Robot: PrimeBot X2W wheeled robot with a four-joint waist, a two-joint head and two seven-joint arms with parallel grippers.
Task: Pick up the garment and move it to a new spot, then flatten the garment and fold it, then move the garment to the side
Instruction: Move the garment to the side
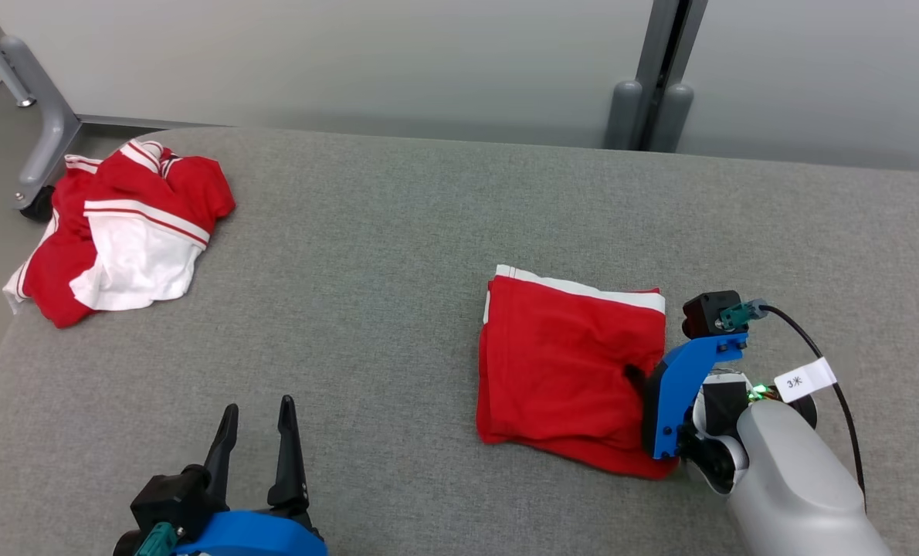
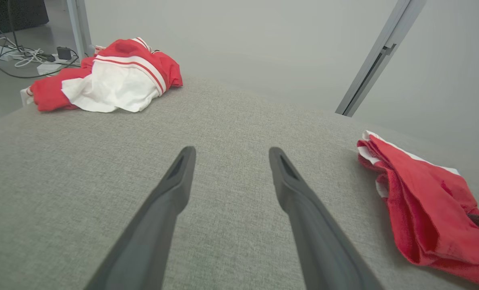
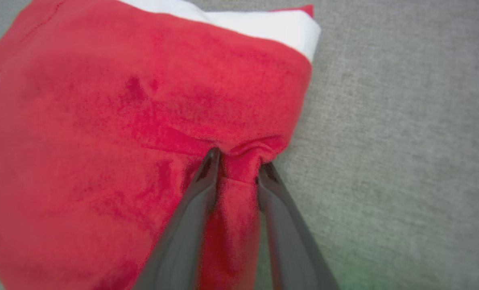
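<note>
At the lower left of my head view, my left gripper [image 1: 259, 403] hovers over the grey fabric-covered table [image 1: 398, 247], fingers spread apart and holding nothing. At the lower right, my right gripper [image 3: 239, 161] has its fingers pinched on a bunched ridge at the right edge of the red garment [image 1: 568, 363]. The garment lies just right of centre as a compact folded rectangle, with a white band along its far edge. I judge the relocating, flattening and folding done. What's left is the last step, taking the fold off to the side, and this pinch looks like the grip for it. Farther off, at the upper left, a crumpled red-and-white garment [image 1: 127, 232] sits on the table's corner.
</note>
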